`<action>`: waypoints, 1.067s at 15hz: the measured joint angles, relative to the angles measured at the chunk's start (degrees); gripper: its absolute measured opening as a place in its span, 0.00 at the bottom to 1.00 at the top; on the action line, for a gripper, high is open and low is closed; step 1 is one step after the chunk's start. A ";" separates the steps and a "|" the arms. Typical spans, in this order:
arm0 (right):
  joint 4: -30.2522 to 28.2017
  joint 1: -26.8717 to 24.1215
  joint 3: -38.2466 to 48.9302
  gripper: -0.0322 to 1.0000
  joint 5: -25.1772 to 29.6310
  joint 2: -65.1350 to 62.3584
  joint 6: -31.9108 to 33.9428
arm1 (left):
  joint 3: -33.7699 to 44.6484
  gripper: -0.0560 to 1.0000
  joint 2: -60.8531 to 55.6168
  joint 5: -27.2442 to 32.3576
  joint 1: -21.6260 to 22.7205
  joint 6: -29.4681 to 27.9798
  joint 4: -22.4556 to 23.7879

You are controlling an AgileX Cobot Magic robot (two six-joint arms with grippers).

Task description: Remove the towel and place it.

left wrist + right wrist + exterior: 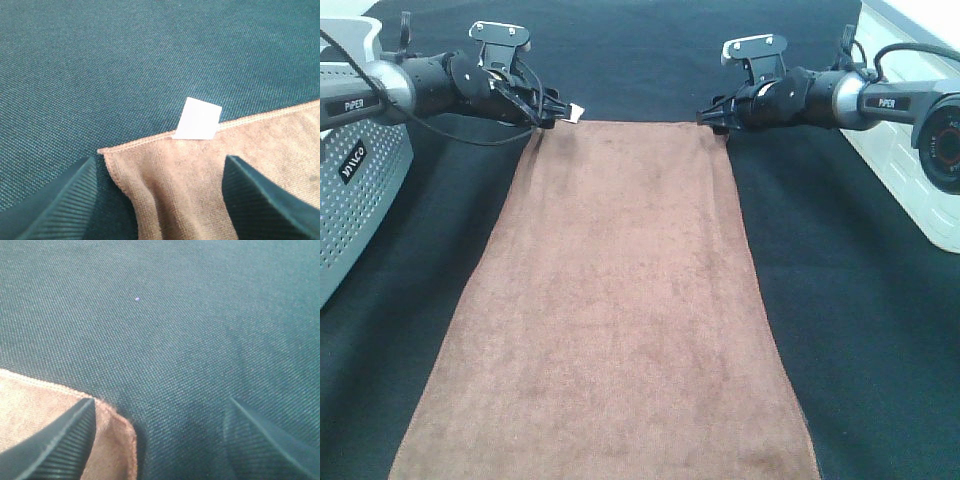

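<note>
The large reddish-brown terry towel (610, 310) lies flat along the black table cloth (860, 330), running to the far corners, one carrying a small white tag (198, 119). There the left gripper (563, 111) and right gripper (708, 117) straddle a corner each, jaws apart. Grasp stage, I'd say: next, the right one closes.

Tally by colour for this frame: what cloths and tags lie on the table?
Reddish-brown: 1, the towel
Black: 1, the table cloth
White: 1, the tag at the towel's corner
Total: 3
</note>
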 joint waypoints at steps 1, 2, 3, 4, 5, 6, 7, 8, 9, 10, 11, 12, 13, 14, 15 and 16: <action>0.00 0.00 0.00 0.65 0.00 0.46 0.00 | 0.00 0.69 0.00 0.00 0.00 0.00 0.00; 0.00 0.00 0.00 0.63 -0.06 0.97 0.00 | 0.00 0.69 0.00 0.00 0.00 0.00 0.00; 0.00 0.00 0.00 0.59 -0.06 1.20 0.00 | 0.00 0.69 0.00 0.00 0.00 0.00 0.00; 0.00 0.00 0.00 0.56 -0.29 1.20 0.00 | 0.00 0.69 0.00 0.00 0.00 0.00 0.00; 0.00 0.00 0.00 0.53 -0.80 1.20 0.00 | 0.00 0.69 0.00 0.00 0.00 0.00 0.00; 0.00 0.00 0.00 0.49 -1.09 1.20 0.00 | 0.00 0.69 0.00 0.00 0.00 0.00 0.00; 0.00 0.06 0.00 0.43 -1.43 1.43 0.00 | 0.00 0.69 0.00 0.00 0.00 0.00 0.00; 0.00 0.11 0.00 0.36 -1.43 1.66 0.00 | 0.00 0.69 0.00 0.00 0.00 0.00 0.00; 0.11 0.11 0.00 0.29 -1.43 1.83 0.00 | 0.00 0.69 0.00 0.00 0.00 0.00 0.00; 0.17 0.17 0.00 0.23 -1.43 1.83 0.00 | 0.00 0.69 0.00 0.00 0.00 0.00 0.00; 0.17 0.23 0.00 0.15 -1.43 1.83 0.00 | 0.00 0.69 0.00 0.00 0.00 0.00 0.00; -0.06 0.23 0.00 0.03 -1.43 1.83 -0.52 | 0.00 0.69 0.00 0.00 0.00 0.00 0.00; -0.86 0.23 0.00 0.03 -2.23 1.83 -1.89 | 0.00 0.69 0.00 0.00 0.00 -0.06 0.00; -1.89 0.23 0.00 0.03 -3.38 2.06 -3.95 | 0.00 0.69 0.00 0.00 0.00 -0.06 0.00; -2.06 0.23 0.00 0.03 -3.67 2.06 -5.39 | 0.00 0.69 0.00 0.00 0.00 -0.06 0.00; -2.06 0.23 0.00 0.03 -3.67 2.06 -5.39 | 0.00 0.69 0.00 0.00 0.00 -0.06 0.00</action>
